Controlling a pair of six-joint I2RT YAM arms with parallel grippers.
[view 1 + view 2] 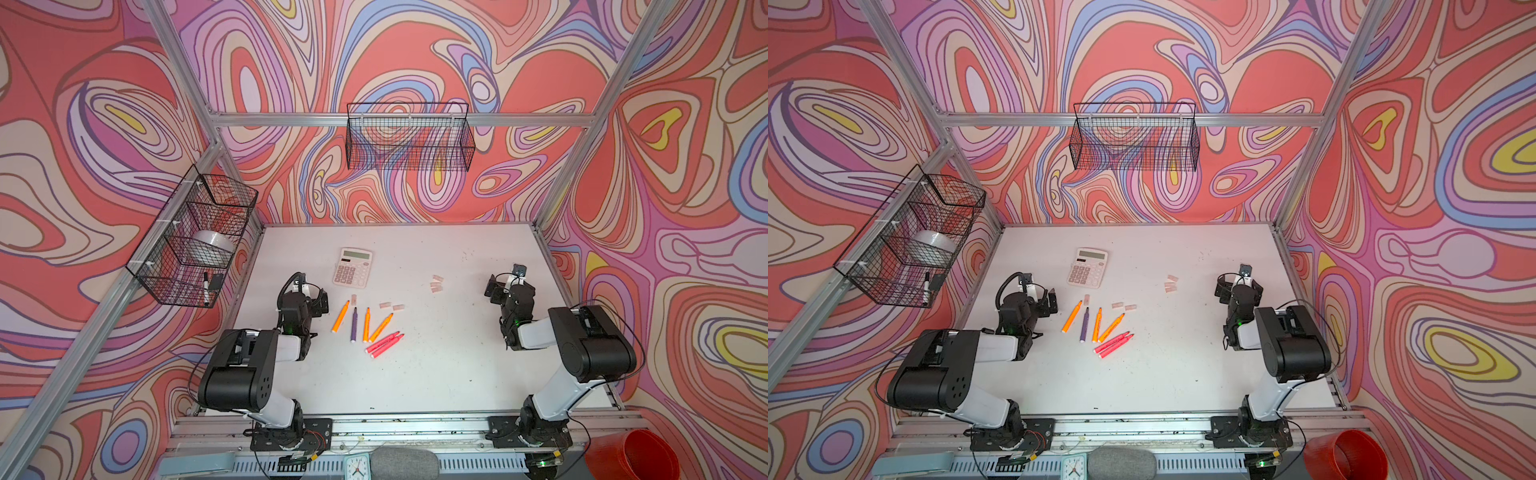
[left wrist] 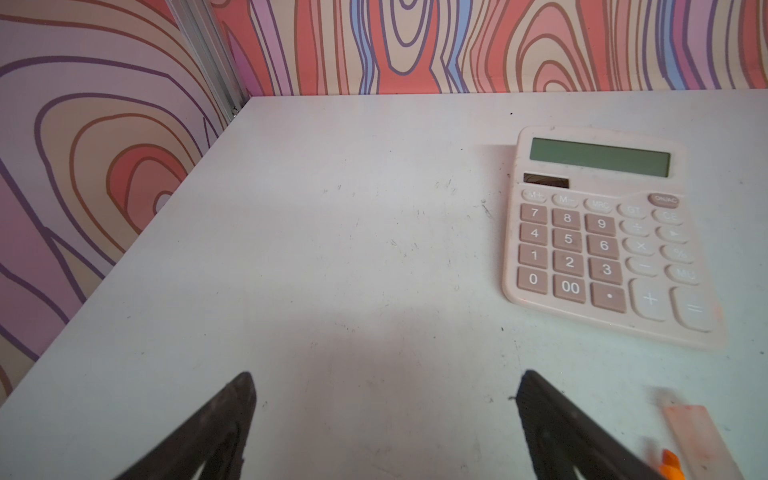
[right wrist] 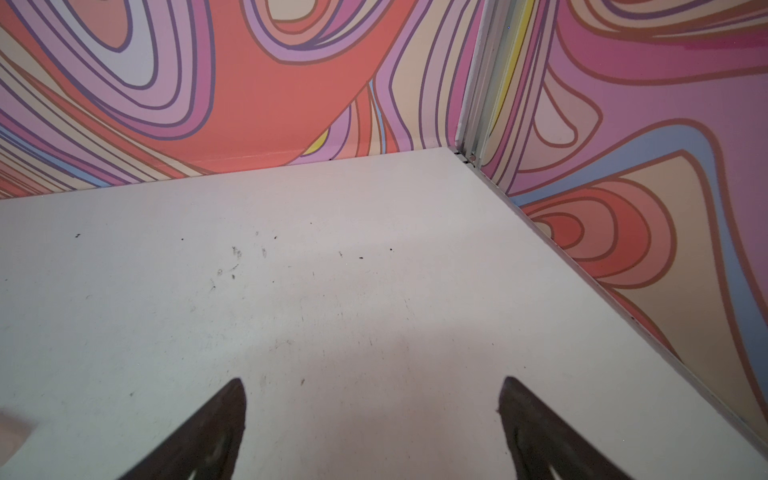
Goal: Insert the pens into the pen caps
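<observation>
Both arms sit low at either side of the white table [image 1: 436, 374], touching nothing. The left gripper [image 2: 386, 374] has its jaws spread wide over bare tabletop with nothing between them, and the right gripper [image 3: 372, 380] is spread just as wide near the table's right edge, likewise holding nothing. The pens lie loose in a cluster left of the table's middle, just right of the left gripper in both top views. They are a leftmost orange pen [image 1: 340, 316], a purple pen [image 1: 354, 324], two other orange pens [image 1: 366, 325] and two pink-red pens [image 1: 384, 343] lying side by side (apparently touching along their length). None wears a cap. The pen caps lie apart from them: a single cap [image 1: 354, 297] just beyond the purple pen, a pair of caps [image 1: 385, 305] beyond the orange ones, and a trio of caps [image 1: 436, 283] farther right. A pink calculator [image 1: 352, 268] lies behind the cluster.
</observation>
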